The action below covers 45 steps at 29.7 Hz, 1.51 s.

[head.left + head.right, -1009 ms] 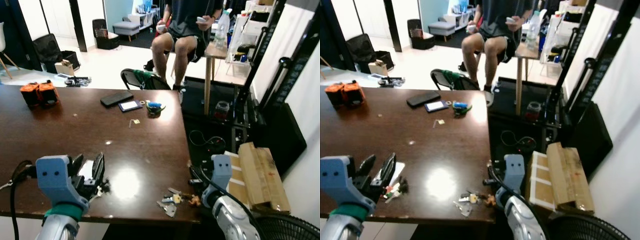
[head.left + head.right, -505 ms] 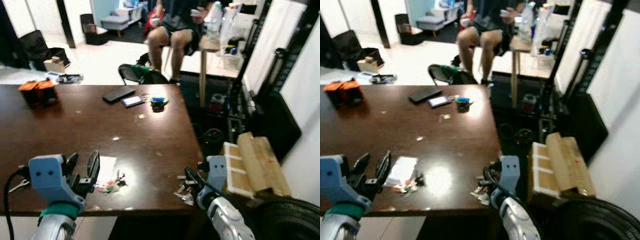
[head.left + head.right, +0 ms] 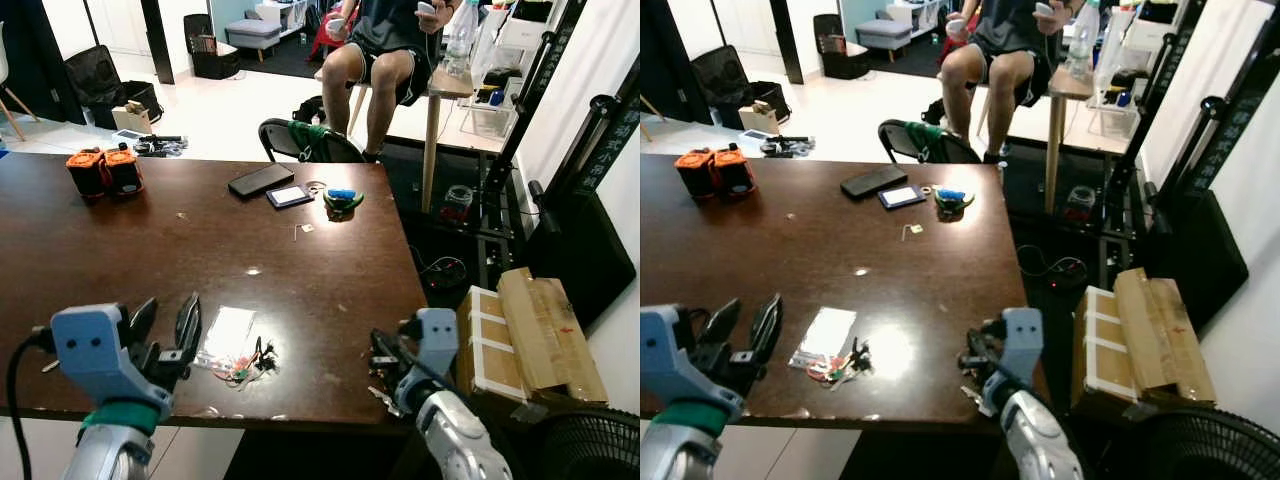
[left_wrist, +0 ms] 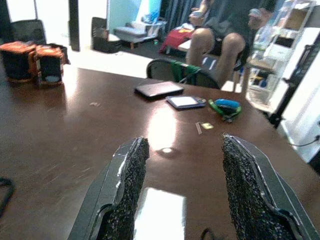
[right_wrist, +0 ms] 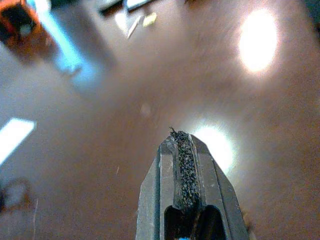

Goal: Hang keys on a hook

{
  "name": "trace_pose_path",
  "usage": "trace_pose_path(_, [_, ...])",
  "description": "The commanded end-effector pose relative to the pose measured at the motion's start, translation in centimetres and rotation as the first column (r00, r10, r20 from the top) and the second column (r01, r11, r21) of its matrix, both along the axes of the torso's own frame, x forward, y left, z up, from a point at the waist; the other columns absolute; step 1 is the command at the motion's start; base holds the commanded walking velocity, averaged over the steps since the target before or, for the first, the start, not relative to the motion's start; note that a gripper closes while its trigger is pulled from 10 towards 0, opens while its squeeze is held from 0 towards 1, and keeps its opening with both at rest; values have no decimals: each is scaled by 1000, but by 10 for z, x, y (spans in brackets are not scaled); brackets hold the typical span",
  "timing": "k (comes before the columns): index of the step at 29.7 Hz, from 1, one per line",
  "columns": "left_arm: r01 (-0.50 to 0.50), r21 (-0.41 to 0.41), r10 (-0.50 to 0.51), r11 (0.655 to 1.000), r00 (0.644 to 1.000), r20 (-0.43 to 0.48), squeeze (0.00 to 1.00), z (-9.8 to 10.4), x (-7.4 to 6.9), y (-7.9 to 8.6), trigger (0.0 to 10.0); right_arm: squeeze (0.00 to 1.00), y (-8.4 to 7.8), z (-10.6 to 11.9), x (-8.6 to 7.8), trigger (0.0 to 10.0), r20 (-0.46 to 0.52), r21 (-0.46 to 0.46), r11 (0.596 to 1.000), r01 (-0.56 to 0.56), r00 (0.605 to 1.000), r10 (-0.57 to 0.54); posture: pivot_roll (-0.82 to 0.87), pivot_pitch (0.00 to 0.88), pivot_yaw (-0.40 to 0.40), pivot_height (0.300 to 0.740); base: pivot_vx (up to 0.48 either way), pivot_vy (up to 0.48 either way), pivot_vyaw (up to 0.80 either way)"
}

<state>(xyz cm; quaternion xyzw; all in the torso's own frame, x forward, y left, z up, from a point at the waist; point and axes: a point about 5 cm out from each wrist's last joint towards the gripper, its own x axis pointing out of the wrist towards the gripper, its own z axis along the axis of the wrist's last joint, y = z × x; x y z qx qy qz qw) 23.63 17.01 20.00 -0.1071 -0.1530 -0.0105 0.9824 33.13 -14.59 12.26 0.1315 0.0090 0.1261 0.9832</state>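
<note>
The bunch of small silver keys lies at the near right corner of the dark brown wooden table, about 5 o'clock on its top and right at the edge. That edge is my main worry. A nudge or a poor pinch from my right gripper could, I judge, push the bunch over the rim and onto the floor. My right fingers are pressed tight together with no gap, and I cannot tell whether any key is caught between them. If none is, lifting now would leave the keys behind.

My right arm reaches in low from 5 o'clock, wrist bent, gripper just above the corner and pointing across the table toward 10 o'clock. My left gripper hovers at 7 o'clock over the near edge, its two fingers spread wide and holding nothing. Just beyond it, toward 1 o'clock, lies a clear flat plastic bag with a tangle of small coloured bits beside it, which a careless left sweep might drag
</note>
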Motion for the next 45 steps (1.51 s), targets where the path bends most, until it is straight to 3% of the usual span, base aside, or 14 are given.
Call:
trace_pose_path(1, [3, 7, -2, 1000, 1000, -7, 0, 1, -1, 0, 10000, 0, -7, 5, 3, 10000, 16, 32, 999, 39, 999, -39, -110, 39, 74, 740, 0, 0, 0])
trace_pose_path(12, [-13, 47, 13, 999, 1000, -9, 0, 5, 1, 5, 10000, 0, -22, 28, 15, 10000, 69, 65, 994, 88, 993, -92, -116, 29, 80, 740, 0, 0, 0])
trace_pose_path(13, [10, 112, -4, 994, 998, -56, 0, 0, 0, 9, 10000, 0, -21, 27, 15, 10000, 68, 36, 997, 70, 995, -72, -115, 26, 83, 740, 0, 0, 0])
trace_pose_path(15, [43, 148, -29, 988, 995, -97, 0, -4, -3, 13, 10000, 0, -19, 23, 13, 10000, 50, -1, 999, 38, 998, -37, -115, 26, 83, 740, 0, 0, 0])
trace_pose_path(21, [119, 175, -93, 977, 985, -147, 0, -8, -14, 15, 10000, 0, -24, 4, 0, 10000, -27, -74, 997, -24, 999, 22, -106, 21, 81, 740, 0, 0, 0])
trace_pose_path(22, [123, 180, -95, 976, 983, -160, 0, -11, -17, 14, 10000, 216, -29, 0, -5, 10000, -40, -80, 996, -29, 999, 26, -102, 21, 82, 740, 0, 0, 0])
trace_pose_path(24, [123, 180, -95, 976, 983, -160, 0, -11, -17, 14, 10000, 216, -29, 0, -5, 10000, -40, -80, 996, -29, 999, 26, -102, 21, 82, 740, 0, 0, 0])
trace_pose_path(25, [120, 181, -89, 976, 982, -169, 0, -15, -19, 13, 10000, 1000, -33, -4, -11, 10000, -51, -78, 996, -33, 998, 29, -105, 20, 84, 740, 0, 0, 0])
trace_pose_path(27, [102, 174, -69, 979, 980, -186, 0, -22, -23, 12, 10000, 1000, -40, -10, -22, 10000, -64, -79, 996, -37, 997, 32, -112, 17, 95, 740, 0, 0, 0])
trace_pose_path(38, [109, 139, -79, 984, 975, -208, 0, -27, -26, 9, 10000, 1000, -37, -10, -25, 10000, -73, -37, 997, -68, 995, 66, -109, 8, 103, 740, 0, 0, 0])
trace_pose_path(42, [82, 136, -46, 987, 967, -250, 0, -29, -23, 12, 10000, 1000, -31, -8, -21, 10000, -81, -34, 993, -110, 991, 107, -107, 16, 101, 740, 0, 0, 0])
trace_pose_path(45, [13, 182, 38, 983, 961, -274, 0, -35, -16, 17, 10000, 1000, -27, -5, -18, 10000, -78, -34, 993, -117, 990, 115, -106, 27, 103, 740, 0, 0, 0])
